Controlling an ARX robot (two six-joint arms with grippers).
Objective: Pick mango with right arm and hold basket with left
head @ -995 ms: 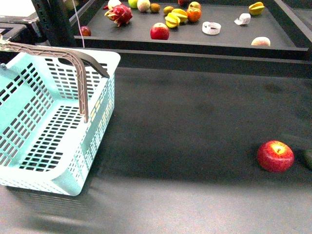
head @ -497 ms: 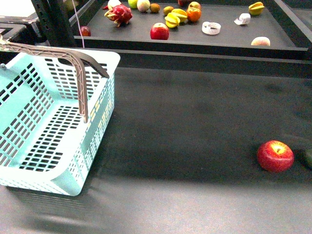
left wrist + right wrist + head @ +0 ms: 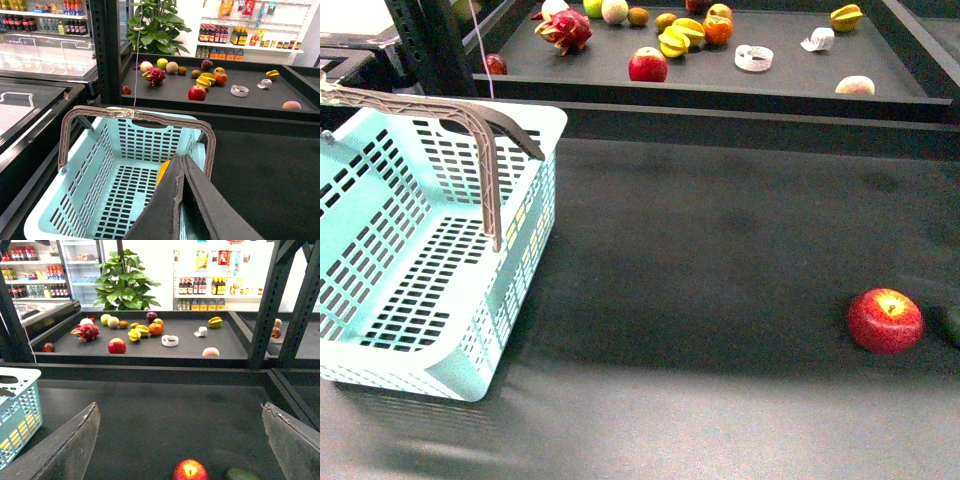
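One yellow-orange thing inside the basket (image 3: 95,165); my left gripper (image 3: 181,172) pressed together above it, my right gripper (image 3: 180,440) spread.

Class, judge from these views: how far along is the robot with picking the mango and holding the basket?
Done: nothing certain. A yellow-orange thing lies in the basket, mostly hidden; it may be the mango.
In hand: the left gripper is shut over the basket, but a hold on it cannot be seen. The right gripper is open and empty above the red apple.
Left: confirming the mango pick and the basket hold.
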